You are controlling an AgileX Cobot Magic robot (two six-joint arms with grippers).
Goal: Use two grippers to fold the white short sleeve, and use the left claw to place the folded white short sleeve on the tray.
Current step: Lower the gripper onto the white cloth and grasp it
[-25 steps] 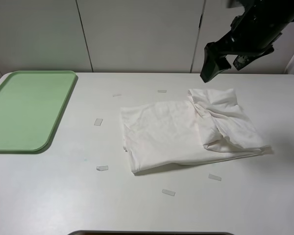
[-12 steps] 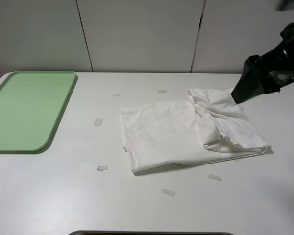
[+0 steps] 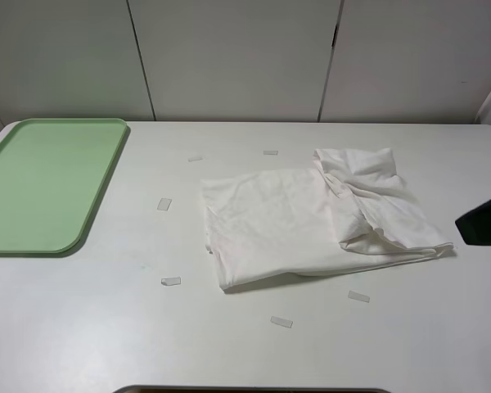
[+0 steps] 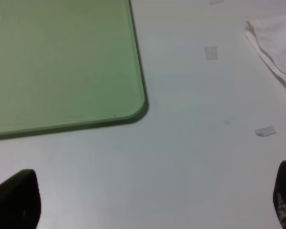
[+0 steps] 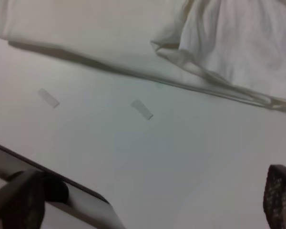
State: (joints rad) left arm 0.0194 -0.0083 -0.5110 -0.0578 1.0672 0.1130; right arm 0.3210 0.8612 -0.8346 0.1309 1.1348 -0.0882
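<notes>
The white short sleeve [image 3: 311,217] lies crumpled and partly folded on the table, right of centre. Its edge also shows in the left wrist view [image 4: 276,43] and in the right wrist view [image 5: 229,38]. The pale green tray [image 3: 90,209] lies empty at the far left, and one corner shows in the left wrist view [image 4: 138,90]. My left gripper [image 4: 150,205] is open and empty over bare table between the tray and the shirt. My right gripper [image 5: 150,200] is open and empty, near the shirt's front right edge. Only a black part of the right arm [image 3: 484,223] shows at the right edge.
Several small white paper strips lie around the shirt, such as one [image 3: 164,204] to its left, one [image 3: 281,322] in front and one [image 5: 141,109] close to its hem. A dark edge [image 3: 254,390] runs along the table's front. White wall panels stand behind.
The right arm has swung from above the shirt's far right corner down to the right, almost out of the high view. The shirt has not moved.
</notes>
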